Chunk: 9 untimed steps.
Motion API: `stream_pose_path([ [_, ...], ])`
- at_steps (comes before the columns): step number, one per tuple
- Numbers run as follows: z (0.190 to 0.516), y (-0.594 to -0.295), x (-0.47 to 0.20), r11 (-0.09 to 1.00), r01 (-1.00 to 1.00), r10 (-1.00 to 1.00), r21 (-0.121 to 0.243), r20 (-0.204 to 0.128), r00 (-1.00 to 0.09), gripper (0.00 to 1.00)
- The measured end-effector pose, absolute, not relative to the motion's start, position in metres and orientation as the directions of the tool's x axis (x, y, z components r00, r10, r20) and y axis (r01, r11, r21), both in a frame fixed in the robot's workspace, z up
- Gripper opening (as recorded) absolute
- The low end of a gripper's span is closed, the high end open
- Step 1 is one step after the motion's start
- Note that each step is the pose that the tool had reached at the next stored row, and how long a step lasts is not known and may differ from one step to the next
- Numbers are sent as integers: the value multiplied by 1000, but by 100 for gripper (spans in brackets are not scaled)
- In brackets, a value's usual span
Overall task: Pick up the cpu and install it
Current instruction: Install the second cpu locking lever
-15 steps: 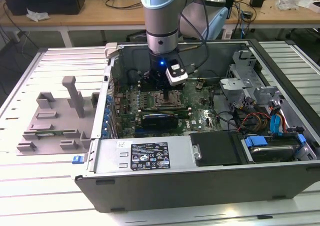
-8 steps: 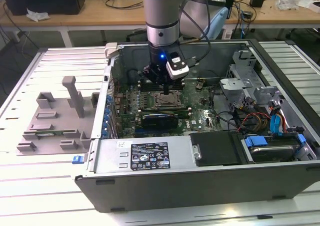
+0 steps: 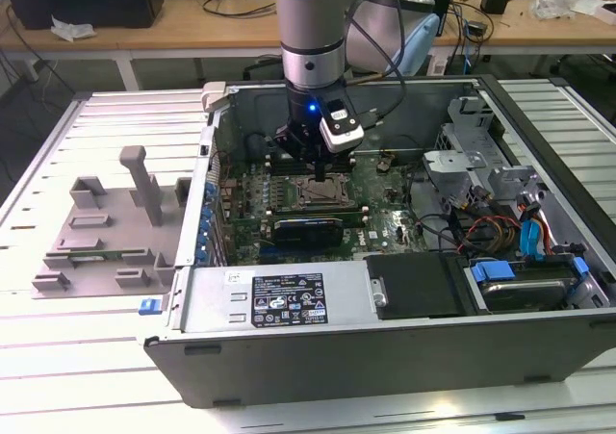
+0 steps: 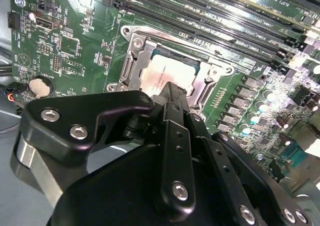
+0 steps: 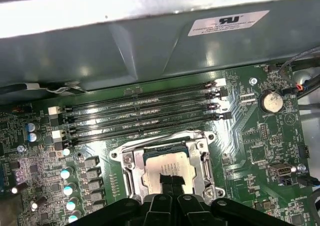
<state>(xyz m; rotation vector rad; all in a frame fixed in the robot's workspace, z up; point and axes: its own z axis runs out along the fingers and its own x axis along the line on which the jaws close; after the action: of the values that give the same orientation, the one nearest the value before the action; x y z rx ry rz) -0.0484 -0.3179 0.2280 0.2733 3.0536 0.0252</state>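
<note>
Open computer case point(image 3: 385, 357) is lying on the slatted table point(image 3: 87, 376). A grey plastic tray point(image 3: 106, 232) with upright blocks is sitting just beside the case, toward the exterior view's left. Green motherboard point(image 5: 250, 136) is showing memory slots point(image 5: 142, 113) and a coin cell battery point(image 5: 271, 101).

So we've got a slatted metal table point(image 3: 106, 112) with pale ribbed strips running across it. Sitting right on it is the open computer case point(image 3: 385, 347), taking up most of the middle and the exterior view's right. Just beside it, on the exterior view's left, we see a grey plastic tray point(image 3: 72, 242) with upright blocks, lying flat
</note>
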Motion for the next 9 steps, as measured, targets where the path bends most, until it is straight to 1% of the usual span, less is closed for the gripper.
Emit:
stream_pose_path([
  [9,228,-318,-48,984,177,178,23,-74,-981,11],
])
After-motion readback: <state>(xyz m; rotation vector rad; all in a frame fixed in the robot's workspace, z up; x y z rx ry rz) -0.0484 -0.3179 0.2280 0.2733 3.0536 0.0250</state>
